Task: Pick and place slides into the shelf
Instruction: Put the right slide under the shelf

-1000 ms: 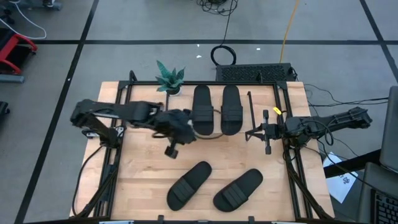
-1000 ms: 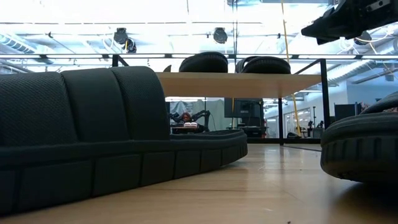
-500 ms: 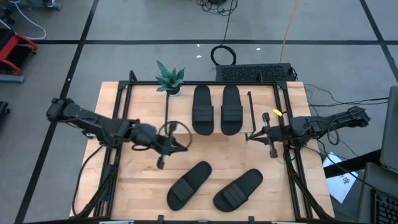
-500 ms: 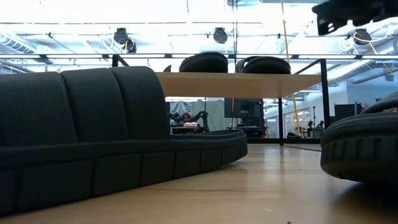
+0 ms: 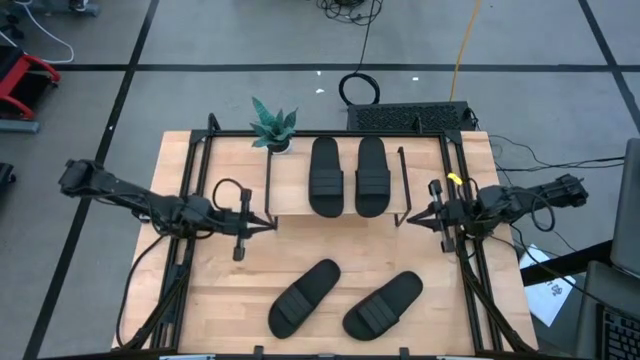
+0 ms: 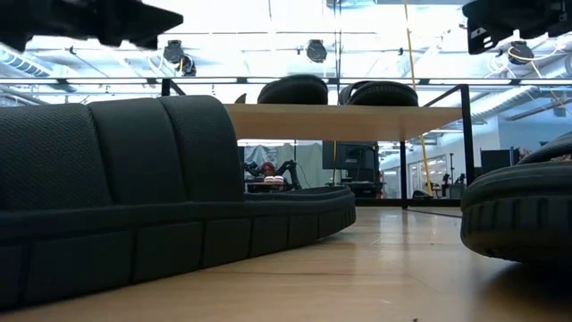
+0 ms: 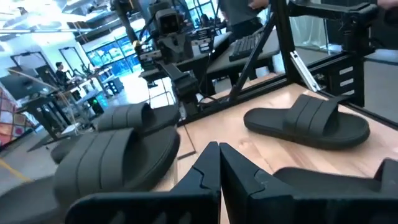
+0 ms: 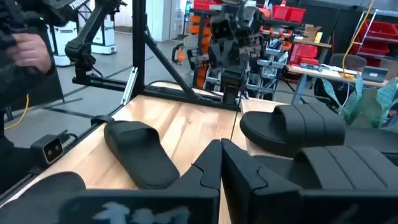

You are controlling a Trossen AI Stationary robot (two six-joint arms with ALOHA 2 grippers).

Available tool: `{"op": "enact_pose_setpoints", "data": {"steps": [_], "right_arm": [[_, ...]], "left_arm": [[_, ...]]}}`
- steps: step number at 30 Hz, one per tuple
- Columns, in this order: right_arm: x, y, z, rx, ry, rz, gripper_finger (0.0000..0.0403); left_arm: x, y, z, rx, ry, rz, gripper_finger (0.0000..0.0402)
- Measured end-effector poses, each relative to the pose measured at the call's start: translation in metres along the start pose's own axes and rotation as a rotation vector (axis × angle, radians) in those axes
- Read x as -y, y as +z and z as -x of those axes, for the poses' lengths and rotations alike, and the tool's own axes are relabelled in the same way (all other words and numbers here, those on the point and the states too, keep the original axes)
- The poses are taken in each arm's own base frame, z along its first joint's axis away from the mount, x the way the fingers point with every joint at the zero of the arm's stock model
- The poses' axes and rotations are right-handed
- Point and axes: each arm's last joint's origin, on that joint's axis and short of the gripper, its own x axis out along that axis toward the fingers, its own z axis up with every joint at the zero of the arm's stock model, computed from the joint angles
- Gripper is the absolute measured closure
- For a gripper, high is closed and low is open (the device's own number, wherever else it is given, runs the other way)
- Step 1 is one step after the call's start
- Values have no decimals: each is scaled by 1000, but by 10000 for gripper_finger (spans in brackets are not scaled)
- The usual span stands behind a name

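Moved since earlier: left arm has pulled back a short way leftward, its gripper still by the shelf's left frame; the right arm has barely shifted.
Left gripper (image 5: 268, 225): fingers pressed together, holding nothing, tips aimed at the shelf's left side.
Right gripper (image 5: 411, 217): fingers also together and empty, just beside the shelf's right frame.
Shelf: small low rack with a light wood top board and thin black metal frame (image 5: 290, 185), at the back middle of the table.
Slides on shelf: two all-black rubbery slide sandals with wide ribbed straps (image 5: 324, 176) (image 5: 371, 176), side by side on the top board.
Slides left: two matching black sandals (image 5: 303, 297) (image 5: 382, 304) lying angled near the front edge, well apart from both grippers.
Risk, grasp: going down with fingers unopened would likely shove a sandal instead of catching its strap.
Risk, placement: the top board looks full; a third sandal pushed on could knock one off.
Risk, frame: the right gripper sits close enough to clip the metal post.
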Motion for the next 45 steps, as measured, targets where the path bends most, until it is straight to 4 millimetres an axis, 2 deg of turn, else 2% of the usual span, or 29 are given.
{"op": "enact_pose_setpoints", "data": {"steps": [7, 13, 20, 29, 34, 41, 45], "right_arm": [[-1, -6, -3, -30, 8, 69, 403], [-1, -6, -4, -34, 10, 106, 403], [-1, -6, -4, -34, 10, 100, 403], [-1, -4, -4, -16, 7, 71, 403], [-2, -5, -4, -18, 22, 54, 403], [-8, -5, -8, -5, 215, 37, 403], [-9, -3, -9, 11, 240, -14, 403]], "left_arm": [[5, -20, 7, -47, 20, 46, 401], [6, -26, 8, -67, 19, 58, 401], [5, -27, 9, -95, 66, 84, 401], [-1, -25, 10, -62, 122, 318, 401], [-2, -21, 10, -23, 115, 282, 401], [-3, -18, 10, 14, 117, 217, 401], [-3, -16, 10, 25, 120, 213, 397]]}}
